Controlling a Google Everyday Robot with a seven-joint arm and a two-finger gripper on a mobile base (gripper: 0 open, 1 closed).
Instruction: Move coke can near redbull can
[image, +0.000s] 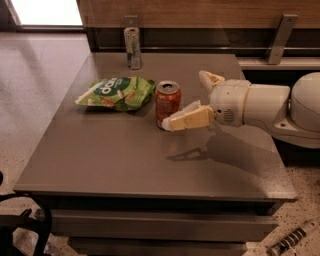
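**Just beside the can: gripper spread wide at the coke can**

Here, a standard red-orange coke can (167, 102) with a silver top is seen standing upright on the grey-brown flat-topped desk (125, 165), roughly midway between the left and right edges and somewhat nearer the far edge than the near one. The pale cream two-finger gripper (185, 99) is held just to the right of this can, carried on a white cylindrical arm (260, 105) that reaches in over the right edge. The jaws are spread wide. The nearer finger (190, 118) is laid low, and its tip is seen in front of the can's lower right side; whether it touches cannot be told. The farther finger (210, 79) is raised behind and to the right, apart from the can.

A tall, slim silver and blue redbull can (132, 47) is placed upright at the far edge, toward the far left corner, well apart from the coke can. A crumpled green snack bag (117, 92) is laid just left of the coke can, between it and the left edge. A dark shadow (187, 155) of the nearer finger is cast on the desk toward the near edge.
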